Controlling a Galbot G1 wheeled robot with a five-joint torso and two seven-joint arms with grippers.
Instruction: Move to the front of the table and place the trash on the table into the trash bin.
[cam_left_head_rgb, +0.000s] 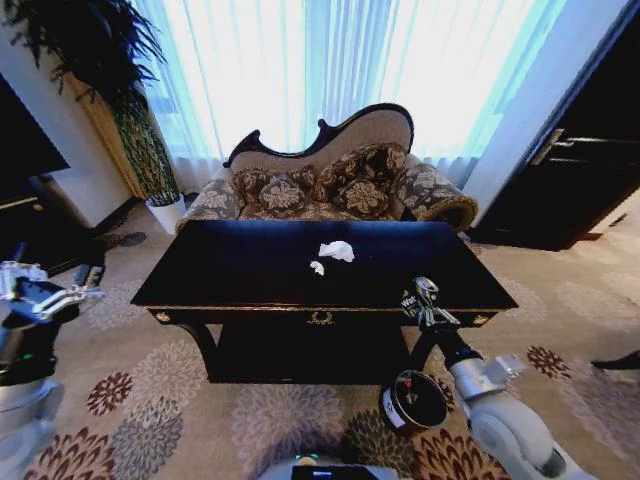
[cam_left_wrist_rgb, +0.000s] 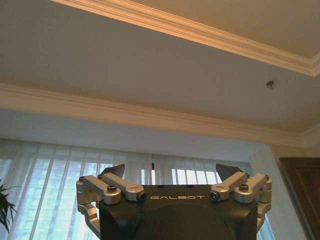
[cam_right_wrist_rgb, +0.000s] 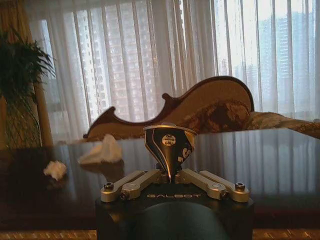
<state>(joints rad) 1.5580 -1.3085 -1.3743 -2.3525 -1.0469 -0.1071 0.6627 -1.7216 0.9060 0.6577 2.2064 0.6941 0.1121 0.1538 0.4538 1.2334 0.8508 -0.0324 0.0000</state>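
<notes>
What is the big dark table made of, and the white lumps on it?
The table looks like dark polished wood: its top is glossy and mirrors the window, with small gold trim on the front edge. The white lumps look like crumpled paper or tissue: matte, creased, irregular. The right pincer grips a shiny dark wrapper-like item, maybe foil or plastic.

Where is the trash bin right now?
In the head view, the trash bin sits on the carpet in front of the table, near its right front leg, just below the right gripper.
</notes>
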